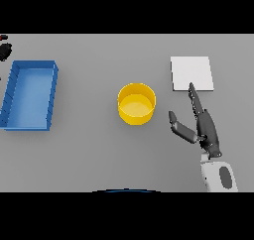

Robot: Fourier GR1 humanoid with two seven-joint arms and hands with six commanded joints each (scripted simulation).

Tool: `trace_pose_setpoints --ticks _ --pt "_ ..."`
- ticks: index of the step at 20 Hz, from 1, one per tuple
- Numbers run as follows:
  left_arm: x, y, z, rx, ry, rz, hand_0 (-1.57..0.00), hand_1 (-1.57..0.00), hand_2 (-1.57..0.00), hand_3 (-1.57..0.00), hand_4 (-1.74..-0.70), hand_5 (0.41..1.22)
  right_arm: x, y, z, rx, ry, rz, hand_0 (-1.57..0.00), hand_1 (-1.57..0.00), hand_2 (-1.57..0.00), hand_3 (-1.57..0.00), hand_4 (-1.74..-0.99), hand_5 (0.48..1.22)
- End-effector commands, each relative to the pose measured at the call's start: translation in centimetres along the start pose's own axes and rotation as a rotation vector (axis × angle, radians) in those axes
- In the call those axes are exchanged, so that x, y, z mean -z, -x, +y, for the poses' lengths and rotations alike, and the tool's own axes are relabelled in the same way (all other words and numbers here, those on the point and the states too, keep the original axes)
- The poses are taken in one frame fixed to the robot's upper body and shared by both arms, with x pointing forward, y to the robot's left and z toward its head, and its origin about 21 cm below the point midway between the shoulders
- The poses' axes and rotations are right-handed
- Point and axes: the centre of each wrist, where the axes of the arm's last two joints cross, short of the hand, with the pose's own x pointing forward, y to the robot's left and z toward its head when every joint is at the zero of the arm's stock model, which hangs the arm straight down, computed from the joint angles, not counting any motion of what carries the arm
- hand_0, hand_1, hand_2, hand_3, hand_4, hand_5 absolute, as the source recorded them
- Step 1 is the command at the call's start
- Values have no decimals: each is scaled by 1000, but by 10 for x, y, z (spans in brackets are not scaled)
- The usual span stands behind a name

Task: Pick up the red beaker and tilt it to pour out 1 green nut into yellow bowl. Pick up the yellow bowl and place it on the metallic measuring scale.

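The yellow bowl (pixel 136 103) stands upright at the middle of the table, and its inside shows only yellow. The flat pale measuring scale (pixel 192 73) lies at the back right. My right hand (pixel 207 130) is to the right of the bowl and apart from it. It is open, with straight fingers pointing at the scale's near edge and the thumb spread toward the bowl. A dark shape (pixel 5 51) at the far left edge may be my left hand. A scrap of red (pixel 3 37) sits just above it. No whole red beaker shows.
A blue rectangular bin (pixel 15 96) lies at the left of the table, its long side running front to back. Grey tabletop (pixel 94 150) stretches between the bin and the bowl.
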Motion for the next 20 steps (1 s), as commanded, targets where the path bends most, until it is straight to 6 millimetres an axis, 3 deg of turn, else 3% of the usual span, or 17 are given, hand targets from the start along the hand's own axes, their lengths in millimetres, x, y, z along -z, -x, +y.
trace_pose_setpoints --ticks 1,3,7,8,10,11,12,14,17,20 --pt "-7 7 -2 1 -5 19 -1571 -1571 -1571 -1393 -1741 1221 1 -1 1 9 4 -12 1 1 1 1 -1201 693" --pt "-22 21 -11 4 11 48 -1571 -1571 -1571 -1383 -1741 1221 2 1 2 12 1 -6 1 1 1 1 -1186 687" --pt "-45 32 -11 5 84 104 -1571 -1571 -1571 -1366 -1735 955 -1 -3 5 20 -2 -21 1 1 1 1 -1168 679" --pt "-47 31 -8 26 117 106 -1571 -1571 -1571 -1407 -1661 888 -1 -1 0 10 3 -11 1 1 1 1 -1165 678" --pt "-56 33 -3 74 184 46 -1571 -1545 -1489 -1238 -1311 774 0 -1 2 4 4 1 1 1 1 1 -1163 671" --pt "-58 32 2 105 219 -1 -1495 -1380 -1311 -1098 -1155 740 0 -1 4 3 -6 -3 1 1 1 1 -1159 669" --pt "-61 37 6 100 278 -28 -1253 -1104 -1049 -884 -1031 714 -2 0 2 0 1 -2 1 1 1 1 -1161 669" --pt "-62 42 11 108 345 -15 -802 -706 -671 -565 -870 682 -2 -1 -2 15 6 -12 1 1 1 1 -1156 673" --pt "-61 41 9 209 354 -15 -410 -361 -343 -289 -762 651 -1 -4 -1 5 -2 -32 1 1 1 1 -1145 685" --pt "-57 44 1 222 326 -23 -209 -184 -175 -147 -729 647 -1 -1 2 -4 -7 -6 1 1 1 1 -1160 688"
